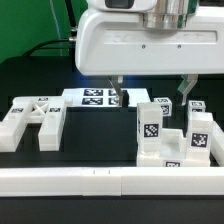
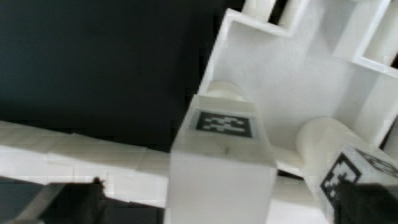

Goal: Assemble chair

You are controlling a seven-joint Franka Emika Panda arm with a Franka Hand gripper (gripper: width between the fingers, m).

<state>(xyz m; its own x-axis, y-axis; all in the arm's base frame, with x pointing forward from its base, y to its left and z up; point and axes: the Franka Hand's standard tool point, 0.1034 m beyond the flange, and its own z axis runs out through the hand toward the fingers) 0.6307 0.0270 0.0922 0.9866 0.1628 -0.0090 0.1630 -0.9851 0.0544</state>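
— Nearest in the exterior view, what is seen?
— Along the tabletop's near edge a plain white rail [image 1: 100, 182] is laid. Behind it, toward the exterior view's right, the part-built chair [image 1: 150, 130] is stood, and a legged piece [image 1: 30, 122] lies toward the left. The gripper [image 1: 150, 92] is held above, fingers apart, nothing clasped.
— And the wrist view?
— A tagged post [image 2: 222, 150] is seen close, before a white slab [image 2: 294, 70]. It should be approached squarely and centred between the fingers before closing is attempted.
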